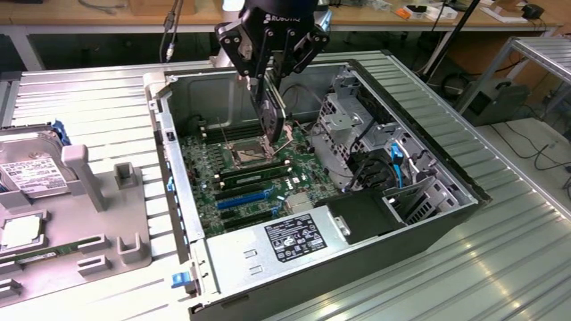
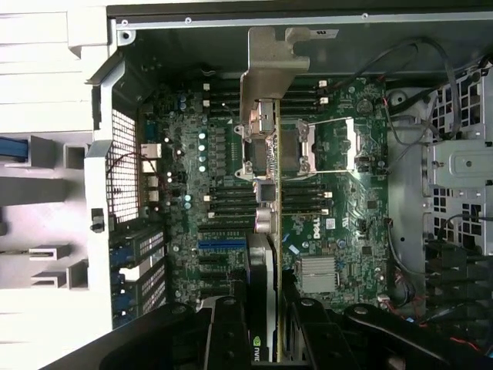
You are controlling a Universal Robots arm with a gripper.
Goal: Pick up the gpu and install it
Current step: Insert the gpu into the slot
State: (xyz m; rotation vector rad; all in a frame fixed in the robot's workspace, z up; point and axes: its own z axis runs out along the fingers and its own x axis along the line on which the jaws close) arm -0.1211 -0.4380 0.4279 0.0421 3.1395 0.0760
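An open computer case (image 1: 419, 221) lies on its side in the middle of a ribbed metal bench (image 1: 499, 267). The gpu (image 1: 272, 124) is held on edge, clamped between the fingers (image 2: 227, 327) of the gripper (image 1: 266, 77), above the motherboard (image 1: 205, 167) and close over the CPU socket (image 1: 250, 155); contact with the board cannot be told. Memory sticks (image 1: 257, 175), a blue slot (image 1: 241, 199), a labelled power supply (image 1: 295, 241) and a drive cage (image 1: 352, 117) with blue cables (image 1: 397, 167) are housed inside the case. A hard drive (image 1: 31, 170) is seated in a grey fixture (image 1: 89, 167) by the bench's edge at the exterior view's left. A wooden bench (image 1: 89, 13) and floor cables (image 1: 535, 147) are seen behind.
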